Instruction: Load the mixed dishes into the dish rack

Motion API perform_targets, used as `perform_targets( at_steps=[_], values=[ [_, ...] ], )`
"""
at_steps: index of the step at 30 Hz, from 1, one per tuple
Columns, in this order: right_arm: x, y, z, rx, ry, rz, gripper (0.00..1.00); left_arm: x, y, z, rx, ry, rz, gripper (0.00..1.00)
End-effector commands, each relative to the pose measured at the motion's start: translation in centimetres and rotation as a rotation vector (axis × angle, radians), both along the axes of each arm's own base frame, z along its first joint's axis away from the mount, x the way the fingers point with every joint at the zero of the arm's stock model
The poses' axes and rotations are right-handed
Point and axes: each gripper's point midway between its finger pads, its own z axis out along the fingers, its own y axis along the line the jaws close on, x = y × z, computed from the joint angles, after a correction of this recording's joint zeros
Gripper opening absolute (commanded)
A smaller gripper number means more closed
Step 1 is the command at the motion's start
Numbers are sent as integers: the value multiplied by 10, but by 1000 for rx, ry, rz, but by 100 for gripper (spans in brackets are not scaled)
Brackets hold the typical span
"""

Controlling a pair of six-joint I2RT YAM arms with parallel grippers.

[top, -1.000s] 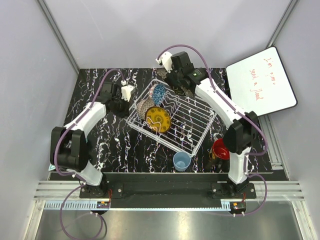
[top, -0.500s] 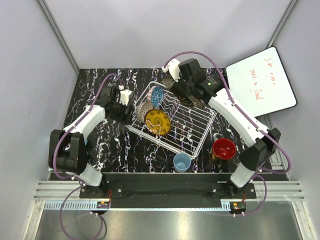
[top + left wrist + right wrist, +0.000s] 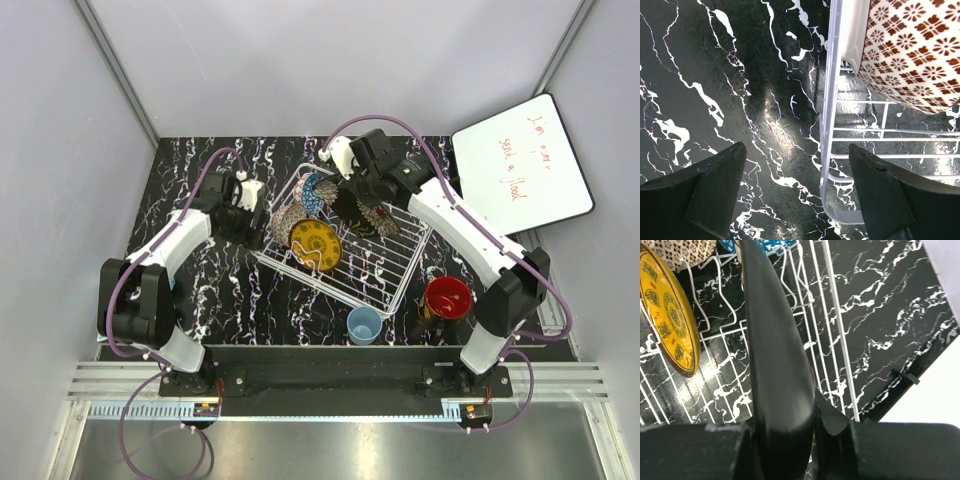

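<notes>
**Glaze, wire and polished stone**

The counter (image 3: pixel 715 65) looks like polished black marble with white veins, shiny enough to throw glare. The rack (image 3: pixel 829 100) is smooth, white-coated wire. The brown-patterned bowl (image 3: pixel 910 50), yellow plate (image 3: pixel 667 315) and dark plate (image 3: pixel 775 355) look like glossy glazed ceramic. The left gripper (image 3: pixel 796 150) has matt black plastic fingers (image 3: pixel 710 190), faintly grainy.
</notes>
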Motion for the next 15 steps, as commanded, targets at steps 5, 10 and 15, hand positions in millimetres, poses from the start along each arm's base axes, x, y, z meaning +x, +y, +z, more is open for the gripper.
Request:
perform_targets(
  at_steps=[5,10,15],
  values=[
    [23,27,12,83,-71,26,0,7,3,13,18,-14,18,88],
    [31,36,-2,72,-45,31,0,6,3,16,21,-25,11,89],
    [39,48,-19,66,-6,44,0,4,5,19,28,-39,4,89]
  ],
)
